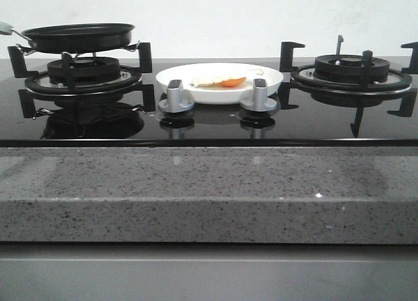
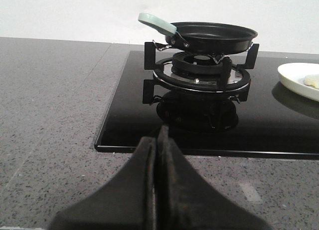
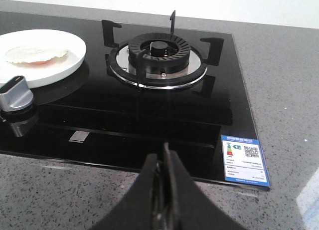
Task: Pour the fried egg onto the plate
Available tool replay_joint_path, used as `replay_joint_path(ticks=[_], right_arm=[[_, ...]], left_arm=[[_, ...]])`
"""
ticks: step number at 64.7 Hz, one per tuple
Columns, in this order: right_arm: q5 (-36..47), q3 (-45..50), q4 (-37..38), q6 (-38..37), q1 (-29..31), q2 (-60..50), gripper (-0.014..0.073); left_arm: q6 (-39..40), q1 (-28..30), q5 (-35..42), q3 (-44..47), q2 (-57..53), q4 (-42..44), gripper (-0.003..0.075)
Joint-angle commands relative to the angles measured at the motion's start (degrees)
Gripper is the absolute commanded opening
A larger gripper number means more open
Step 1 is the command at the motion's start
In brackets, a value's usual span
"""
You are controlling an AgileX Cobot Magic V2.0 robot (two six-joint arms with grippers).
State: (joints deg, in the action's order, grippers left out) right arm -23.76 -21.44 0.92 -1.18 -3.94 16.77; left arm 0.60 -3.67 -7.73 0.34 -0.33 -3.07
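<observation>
Both pincers, left gripper (image 2: pixel 158 140) and right gripper (image 3: pixel 164 162), are seen clenched on nothing. At frame centre the fried egg (image 1: pixel 223 79) is found lying on the plate (image 1: pixel 271 79); pouring is judged done, nothing apparently left.

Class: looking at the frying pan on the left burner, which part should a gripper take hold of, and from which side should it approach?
Grip the pale green handle of the frying pan. It juts clear of the burner grate toward the robot's left, so coming from that side looks best; the rim is broad and shallow.
</observation>
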Motion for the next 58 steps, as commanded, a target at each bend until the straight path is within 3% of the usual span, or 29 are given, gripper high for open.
replay_joint_path(ticks=[1, 58], right_arm=[[4.8, -1.5, 0.4, 0.1, 0.2, 0.6, -0.0061], [7.3, -0.1, 1.8, 0.1, 0.2, 0.5, -0.0061]], left_arm=[[0.1, -0.4, 5.2, 0.3, -0.9, -0.4, -0.0019], [0.1, -0.4, 5.2, 0.3, -0.9, -0.4, -0.0019]])
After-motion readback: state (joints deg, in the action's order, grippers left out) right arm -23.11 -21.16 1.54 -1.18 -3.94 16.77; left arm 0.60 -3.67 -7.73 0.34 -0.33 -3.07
